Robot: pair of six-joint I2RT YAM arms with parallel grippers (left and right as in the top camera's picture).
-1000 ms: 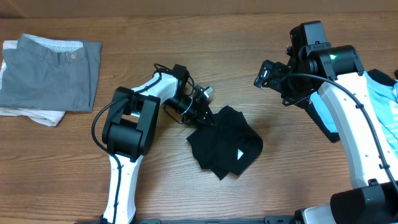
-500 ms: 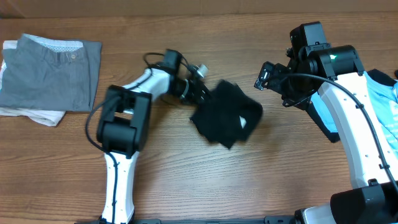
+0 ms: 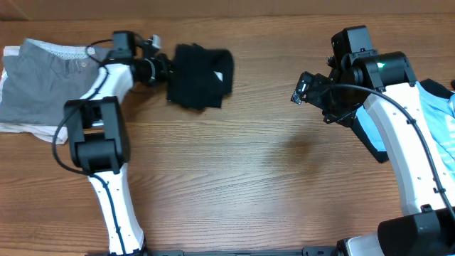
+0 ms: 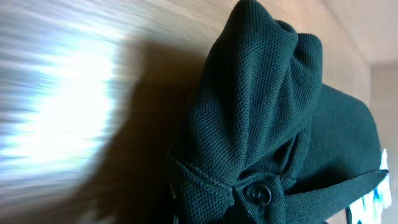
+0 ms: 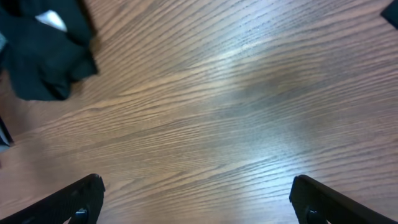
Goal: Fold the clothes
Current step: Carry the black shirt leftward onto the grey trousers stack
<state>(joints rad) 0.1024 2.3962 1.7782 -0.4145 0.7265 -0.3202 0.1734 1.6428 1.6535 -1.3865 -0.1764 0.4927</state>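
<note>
The left hand (image 3: 162,71) is clamped on the bunched black shirt (image 3: 201,66). The right hand (image 3: 307,88) gapes wide over the surface (image 3: 234,163).

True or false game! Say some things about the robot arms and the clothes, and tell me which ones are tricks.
The left gripper is pinching the black shirt. True.
The right gripper is holding a shirt too. False: it is open and empty above the bare table.
The black shirt is in the middle of the table. False: it is at the far side on the left, near the grey clothes.
A light blue shirt lies at the right edge. True.
</note>
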